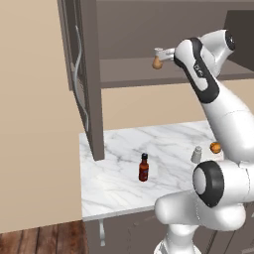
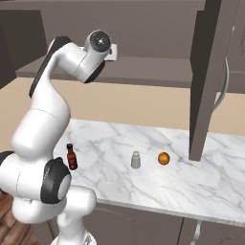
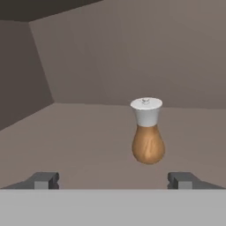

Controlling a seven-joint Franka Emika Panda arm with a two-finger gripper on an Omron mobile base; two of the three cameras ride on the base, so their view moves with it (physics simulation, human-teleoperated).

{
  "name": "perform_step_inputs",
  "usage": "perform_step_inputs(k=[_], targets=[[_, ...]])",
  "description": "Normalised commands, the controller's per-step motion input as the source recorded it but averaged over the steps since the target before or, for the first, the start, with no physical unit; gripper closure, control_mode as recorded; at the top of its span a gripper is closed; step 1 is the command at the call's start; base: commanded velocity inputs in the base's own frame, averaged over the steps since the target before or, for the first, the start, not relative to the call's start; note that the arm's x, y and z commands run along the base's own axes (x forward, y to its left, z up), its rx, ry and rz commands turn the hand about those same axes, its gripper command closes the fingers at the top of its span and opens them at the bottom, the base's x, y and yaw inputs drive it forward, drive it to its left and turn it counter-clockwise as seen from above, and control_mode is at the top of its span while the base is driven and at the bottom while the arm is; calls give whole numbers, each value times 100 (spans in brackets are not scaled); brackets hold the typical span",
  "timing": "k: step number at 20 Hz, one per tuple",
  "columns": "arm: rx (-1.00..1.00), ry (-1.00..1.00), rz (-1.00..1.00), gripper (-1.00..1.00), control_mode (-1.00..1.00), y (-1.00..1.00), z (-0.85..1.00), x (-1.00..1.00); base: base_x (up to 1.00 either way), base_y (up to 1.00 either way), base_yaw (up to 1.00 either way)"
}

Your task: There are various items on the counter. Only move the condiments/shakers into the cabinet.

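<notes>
The tan bulbous shaker (image 3: pixel 148 137) with its white top stands upright on the cabinet's inner shelf (image 1: pixel 130 74), free of my fingers. My gripper (image 3: pixel 114 180) is open, its fingertips (image 3: pixel 44 180) spread wide just short of the shaker. From the left base view the tan shaker (image 1: pixel 157 62) sits at the tip of my hand (image 1: pixel 166 53) inside the cabinet. On the counter (image 1: pixel 116 186) stand the dark red bottle (image 1: pixel 144 168) (image 2: pixel 72 158) and the small grey shaker (image 1: pixel 197 154) (image 2: pixel 136 160). The orange fruit (image 1: pixel 215 147) (image 2: pixel 163 158) lies beside the grey shaker.
The cabinet door (image 1: pixel 84 74) (image 2: pixel 203 81) hangs open, edge-on over the counter, with its curved silver handle (image 1: pixel 77 74) (image 2: pixel 225 91). A beige wall runs behind the counter. The shelf around the tan shaker is bare.
</notes>
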Motion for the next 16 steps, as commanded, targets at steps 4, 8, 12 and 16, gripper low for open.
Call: perform_step_inputs(k=[4,8,12,16], targets=[[1,-3,-11,-100,-100,-1,-49,-100,0,0,0],[7,0,-8,-100,-100,-31,-84,-100,0,0,0],[12,0,-4,-100,-100,-48,-93,-100,0,0,0],[15,7,-2,-100,-100,-56,-97,-98,0,0,0]])
